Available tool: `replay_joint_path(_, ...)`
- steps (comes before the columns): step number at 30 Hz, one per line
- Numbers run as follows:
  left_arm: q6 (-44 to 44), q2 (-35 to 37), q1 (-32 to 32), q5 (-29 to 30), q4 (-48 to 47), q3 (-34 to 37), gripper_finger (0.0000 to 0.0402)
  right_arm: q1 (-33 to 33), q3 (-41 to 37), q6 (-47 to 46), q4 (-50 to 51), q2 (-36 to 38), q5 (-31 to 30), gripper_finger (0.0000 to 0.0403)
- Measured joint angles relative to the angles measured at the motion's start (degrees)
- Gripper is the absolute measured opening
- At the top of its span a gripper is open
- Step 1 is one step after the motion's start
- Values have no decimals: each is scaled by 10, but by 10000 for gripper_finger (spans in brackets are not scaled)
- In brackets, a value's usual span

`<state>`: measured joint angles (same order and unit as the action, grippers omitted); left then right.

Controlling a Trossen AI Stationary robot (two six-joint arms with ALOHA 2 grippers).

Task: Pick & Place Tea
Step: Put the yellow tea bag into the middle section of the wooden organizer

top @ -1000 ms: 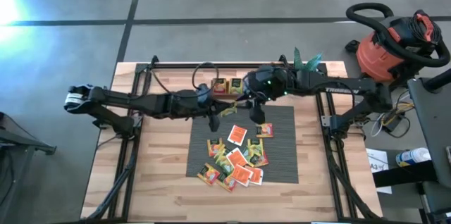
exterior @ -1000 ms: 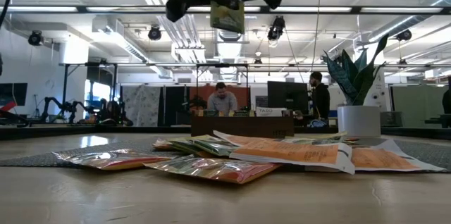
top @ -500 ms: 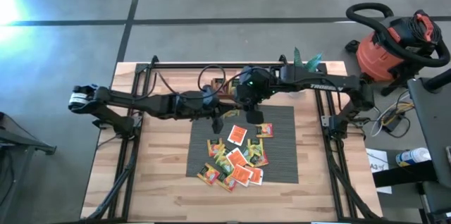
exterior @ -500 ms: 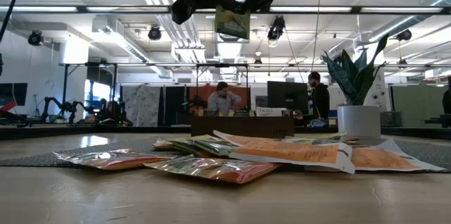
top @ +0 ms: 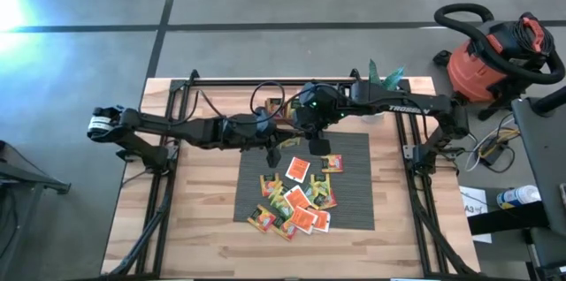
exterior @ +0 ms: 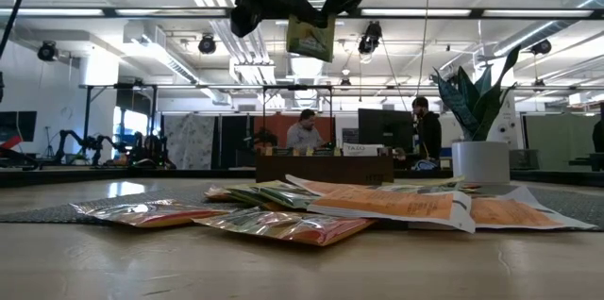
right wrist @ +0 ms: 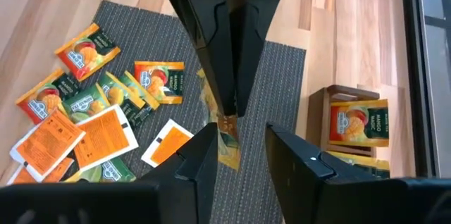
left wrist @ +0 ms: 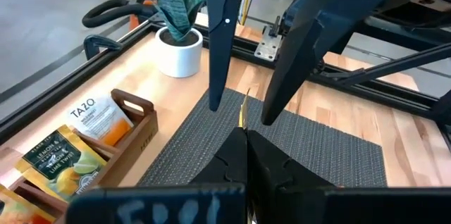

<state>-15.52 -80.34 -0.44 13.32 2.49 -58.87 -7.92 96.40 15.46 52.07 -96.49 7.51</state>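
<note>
Grey ribbed mat (top: 354,188): lies on the wooden surface (top: 203,219), under the loose heap of tea.
Tea heap (top: 296,201): orange-red, green, yellow and white sachets, overlapping on the mat; in the low view (exterior: 283,210) they lie flat and untouched.
Lifted sachet (exterior: 310,39): one yellow-green packet hangs tilted in the air above the mat, between the two hands; also seen from the right wrist (right wrist: 224,136).
Left hand (top: 271,152): fingers pressed together, pinching the lifted sachet by its edge (left wrist: 242,115).
Right hand (top: 317,144): fingers spread, standing either side of the same sachet, just beside the left hand; I cannot tell if they touch it.
Wooden tray (left wrist: 137,122): at the mat's far edge, holding upright tea packets.
Potted plant (left wrist: 176,34): to the right of the tray.
</note>
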Motion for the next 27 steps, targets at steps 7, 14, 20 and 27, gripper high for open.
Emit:
replay_joint_path(7, 4, 0, 2, -4, 1, 0, 0, 0, 0, 2, -2, -3, 0, 90)
replay_joint_path(14, 4, 0, 2, -4, 1, 0, 0, 0, -1, 2, -1, -18, 0, 82)
replay_joint_path(20, 4, 0, 2, -4, -1, 0, 0, 0, -1, 0, -1, -19, 0, 80)
replay_joint_path(27, 5, -4, 2, -4, -1, 0, 0, 0, -1, -2, 0, -18, 0, 53)
